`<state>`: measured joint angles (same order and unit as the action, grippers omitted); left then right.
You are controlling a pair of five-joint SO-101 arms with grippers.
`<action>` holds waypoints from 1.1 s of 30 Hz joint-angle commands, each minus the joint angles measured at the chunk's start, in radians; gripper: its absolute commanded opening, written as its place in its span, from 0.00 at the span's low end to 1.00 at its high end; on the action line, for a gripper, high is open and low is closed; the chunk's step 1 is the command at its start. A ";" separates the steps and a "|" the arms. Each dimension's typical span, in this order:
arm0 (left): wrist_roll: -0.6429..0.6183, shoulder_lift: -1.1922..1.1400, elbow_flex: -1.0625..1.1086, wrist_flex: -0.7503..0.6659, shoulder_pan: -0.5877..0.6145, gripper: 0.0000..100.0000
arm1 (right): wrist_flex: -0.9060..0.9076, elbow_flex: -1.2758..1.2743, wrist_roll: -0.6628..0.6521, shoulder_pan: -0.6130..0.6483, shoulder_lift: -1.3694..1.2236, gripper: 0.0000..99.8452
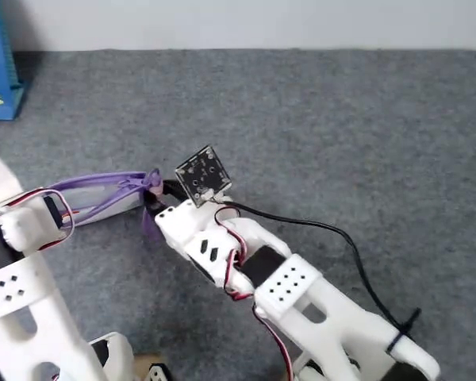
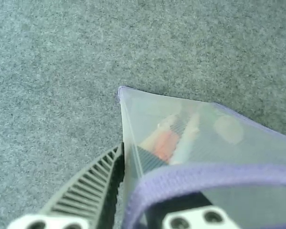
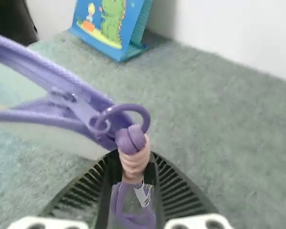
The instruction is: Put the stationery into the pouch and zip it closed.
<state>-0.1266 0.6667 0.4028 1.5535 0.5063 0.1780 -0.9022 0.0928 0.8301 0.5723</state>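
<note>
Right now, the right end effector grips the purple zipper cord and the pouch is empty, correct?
The pouch is not empty: the left wrist view shows stationery inside it. The right end effector does grip the purple zipper cord.

Arms: left arm (image 1: 20,295) and right arm (image 1: 321,309), white plastic shells with rows of small dark diamond holes.
Cables: black cable (image 1: 333,232) along right arm; red-and-white wires (image 1: 235,252) at joints.
Camera board (image 1: 203,175): dark square.
Right gripper (image 3: 131,164): black ribbed fingers, white screwed base.
</note>
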 commanded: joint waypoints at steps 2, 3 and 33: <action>0.009 -0.012 0.038 -0.026 0.000 0.01 | -0.012 -0.051 -0.021 -0.015 0.151 0.01; 0.009 -0.012 0.038 -0.026 0.000 0.01 | -0.012 -0.071 -0.021 -0.016 0.179 0.01; 0.066 -0.023 -0.318 -0.031 -0.640 0.28 | 0.265 -0.460 -0.061 0.102 0.808 0.01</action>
<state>-0.0698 0.6483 0.1680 1.5413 -0.0414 0.4373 -1.3640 0.0422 0.9160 1.3395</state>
